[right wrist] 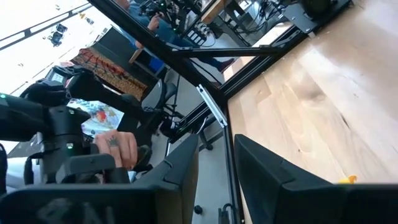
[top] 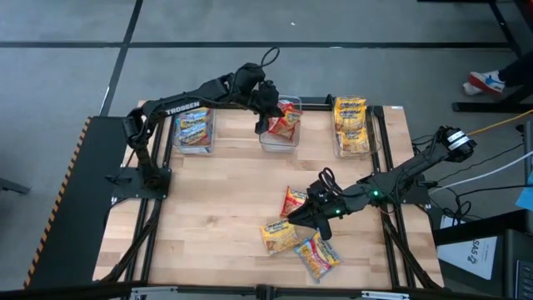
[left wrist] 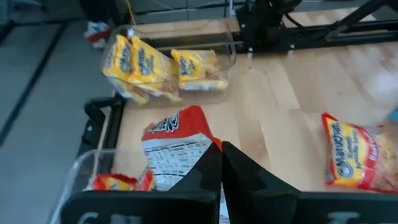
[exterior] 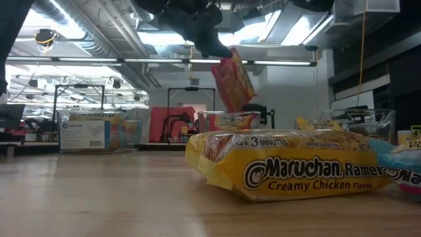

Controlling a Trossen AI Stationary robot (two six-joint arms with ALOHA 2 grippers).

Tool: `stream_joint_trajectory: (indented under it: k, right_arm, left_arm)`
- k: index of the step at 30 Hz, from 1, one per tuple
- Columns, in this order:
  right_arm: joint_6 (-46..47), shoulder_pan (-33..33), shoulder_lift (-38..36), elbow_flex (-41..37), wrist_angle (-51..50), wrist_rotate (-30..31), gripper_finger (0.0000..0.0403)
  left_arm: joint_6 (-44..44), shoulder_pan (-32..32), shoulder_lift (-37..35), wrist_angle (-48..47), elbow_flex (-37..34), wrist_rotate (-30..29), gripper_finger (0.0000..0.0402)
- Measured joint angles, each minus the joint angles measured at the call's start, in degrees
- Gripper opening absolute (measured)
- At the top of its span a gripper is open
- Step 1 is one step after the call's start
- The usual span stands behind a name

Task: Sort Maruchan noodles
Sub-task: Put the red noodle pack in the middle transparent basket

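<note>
My left gripper (top: pixel 268 117) is shut on a red Maruchan packet (exterior: pixel 231 79) above the middle clear bin (top: pixel 281 137) at the table's far edge. That bin holds another red packet (left wrist: pixel 118 182). The left bin (top: pixel 193 131) holds blue packets and the right bin (top: pixel 351 125) yellow ones. Three loose packets lie flat near the table's near middle: a red-orange one (top: pixel 293 200), a yellow one (top: pixel 279 235) and a third (top: pixel 316 257). My right gripper (top: pixel 306 215) hovers among them, open, with nothing between its fingers (right wrist: pixel 186 168). My left gripper pinches the red packet between its two fingers at its upper edge (left wrist: pixel 202 155), coming from above. The packet is lifted clear and hangs tilted below the fingers. Its lower end (exterior: pixel 245 104) is just above the middle bin's rim.
Black frame rails (top: pixel 391 167) run along the table's sides. Bare wood (top: pixel 216 208) lies left of the loose packets. In the right wrist view a person's hand (right wrist: pixel 118 149) shows beyond the table's edge.
</note>
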Motion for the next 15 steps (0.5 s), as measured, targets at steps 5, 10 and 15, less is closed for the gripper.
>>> stream_joint_trajectory:
  k: [5,10,15]
  right_arm:
    - [0.0,0.0,0.0,0.0,0.06,0.02,0.0108]
    - [0.09,0.0,0.0,-0.02,0.24,0.49,0.0108]
    - [0.23,0.0,0.0,-0.02,0.46,1.56,0.0108]
  left_arm:
    - [0.03,0.64,1.86,1.01,0.03,3.94,0.0]
    - [0.78,0.87,4.1,3.42,0.03,6.58,0.0]
    - [4.61,2.63,7.31,3.34,0.03,6.98,0.0]
